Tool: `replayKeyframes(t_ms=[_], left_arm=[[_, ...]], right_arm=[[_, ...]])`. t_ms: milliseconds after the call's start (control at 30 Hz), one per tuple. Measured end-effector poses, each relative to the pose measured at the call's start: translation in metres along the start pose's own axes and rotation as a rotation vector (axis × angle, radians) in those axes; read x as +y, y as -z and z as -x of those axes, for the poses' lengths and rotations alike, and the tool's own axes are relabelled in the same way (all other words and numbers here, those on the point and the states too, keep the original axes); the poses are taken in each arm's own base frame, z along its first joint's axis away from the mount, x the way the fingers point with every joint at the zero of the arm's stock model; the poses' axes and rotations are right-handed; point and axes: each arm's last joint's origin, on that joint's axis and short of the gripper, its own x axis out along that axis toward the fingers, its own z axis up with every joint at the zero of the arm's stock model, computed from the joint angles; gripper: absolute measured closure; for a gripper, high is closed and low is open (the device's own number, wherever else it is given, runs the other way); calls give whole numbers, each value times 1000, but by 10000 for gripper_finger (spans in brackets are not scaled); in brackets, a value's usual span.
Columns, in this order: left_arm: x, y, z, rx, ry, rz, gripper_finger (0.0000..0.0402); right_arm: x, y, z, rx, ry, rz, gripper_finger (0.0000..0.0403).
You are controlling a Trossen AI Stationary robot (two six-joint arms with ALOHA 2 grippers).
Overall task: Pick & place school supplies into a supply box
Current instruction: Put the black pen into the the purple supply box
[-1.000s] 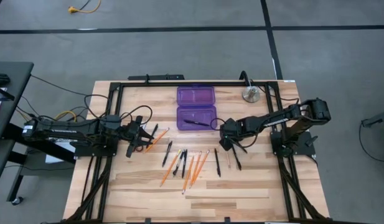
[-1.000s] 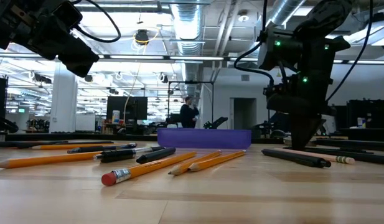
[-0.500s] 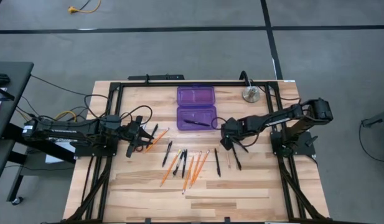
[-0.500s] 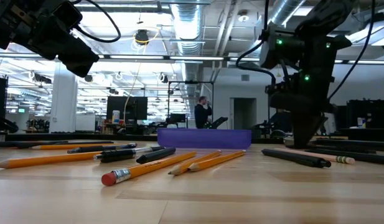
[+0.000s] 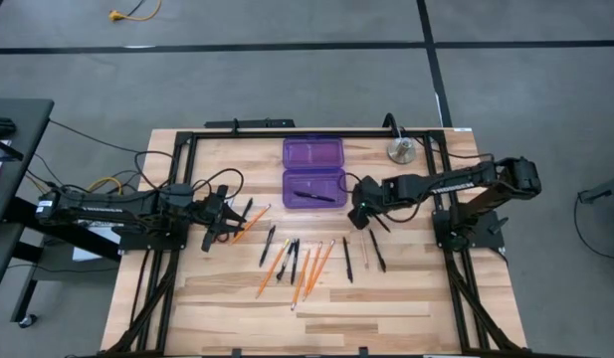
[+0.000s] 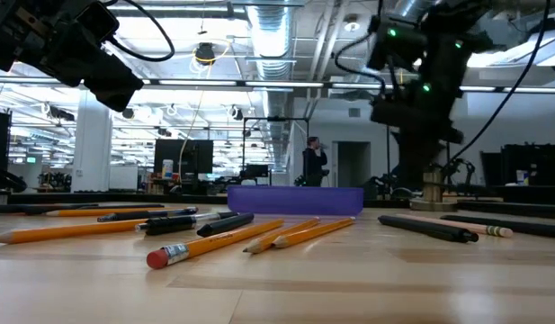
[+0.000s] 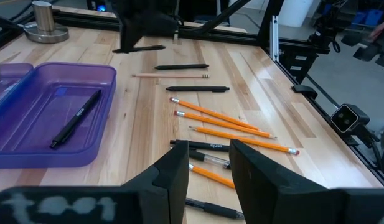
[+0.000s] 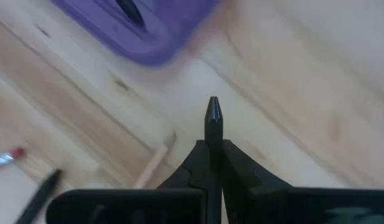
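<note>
From above, the translucent purple plastic pencil case [image 5: 313, 171] is seen lying open at the far middle of the wooden table [image 5: 386, 308], with one thin black pen [image 5: 313, 195] already inside its nearer half. By that count the task is judged barely begun — the orange pencils [image 5: 308, 268] and other black pens [image 5: 294, 259] lie fanned out nearer, mid-table. The right gripper [image 5: 360, 216] is held just right of the case, raised above the boards; the left gripper [image 5: 223, 220] waits at the left side. Open board is left along the near edge; the black frame rails [image 5: 287, 133] and a round silver metal object [image 5: 402, 151] crowd the far edge.

At table height, the purple case [image 6: 295, 200] is seen as a low wall behind the pencils [image 6: 214, 245], so any approach must clear its rim.

Past the left wrist, the fingers [image 7: 179, 171] are seen spread apart over the pens, holding nothing.

Past the right wrist, the fingers [image 8: 232, 162] are pressed together on a slim black pen [image 8: 213, 124] — its tip pointing toward the case corner [image 8: 148, 37].
</note>
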Motion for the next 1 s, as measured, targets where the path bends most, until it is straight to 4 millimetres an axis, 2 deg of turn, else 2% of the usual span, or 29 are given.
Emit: replayKeyframes(t_ms=[200, 433, 567, 667, 833, 1000], left_arm=[[0, 0, 0, 0, 0, 26, 297], [0, 0, 0, -5, 0, 40, 297], [0, -1, 0, -8, -17, 68, 297], [1, -1, 0, -11, -34, 77, 297], [1, -3, 0, -34, -53, 76, 297], [2, -2, 0, -26, -57, 91, 297]], right_arm=[[4, -39, 20, -109, -32, 78, 400], [-4, -86, 50, -266, -45, 138, 400], [-5, -113, 53, -353, -71, 173, 400], [1, -134, 44, -382, -119, 217, 400], [15, -159, 5, -304, -101, 320, 400], [29, -173, -30, -239, -113, 404, 394]])
